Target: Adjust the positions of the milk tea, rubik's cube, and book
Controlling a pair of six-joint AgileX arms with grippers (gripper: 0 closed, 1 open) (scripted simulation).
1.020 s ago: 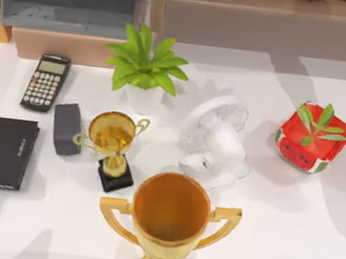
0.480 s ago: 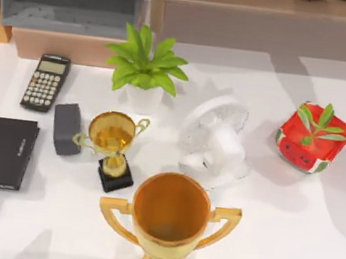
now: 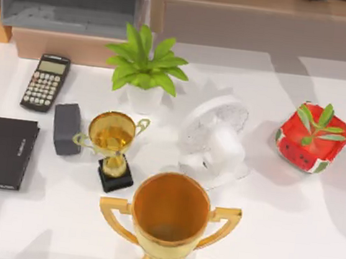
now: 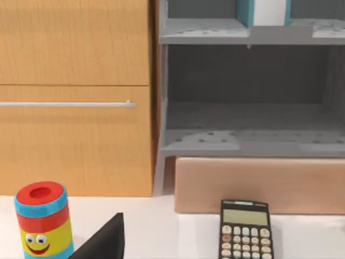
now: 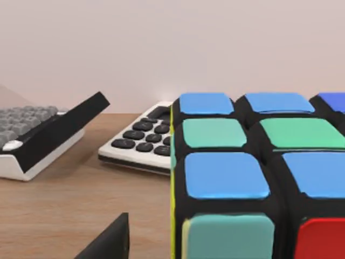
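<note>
The rubik's cube (image 5: 259,178) looms very close to my right gripper (image 5: 108,240), on a brown wooden surface; blue, green and red tiles face the camera. I cannot tell whether the gripper touches the cube. The book (image 4: 264,11), teal-covered with white page edges, stands upright on the upper grey shelf (image 4: 205,32) in the left wrist view. My left gripper (image 4: 102,245) hovers low over the white table, facing the shelf unit, with the black calculator (image 4: 243,229) just ahead. The milk tea is out of view.
Two gold trophies (image 3: 112,141) (image 3: 169,220), a potted plant (image 3: 143,70), a white fan (image 3: 214,140), a watermelon-pattern planter (image 3: 312,139), a grey box (image 3: 67,128) and a black notebook (image 3: 5,151) crowd the table. A striped smiley can (image 4: 42,218) stands beside the cabinet. A keyboard (image 5: 38,135) and white keypad (image 5: 145,137) lie behind the cube.
</note>
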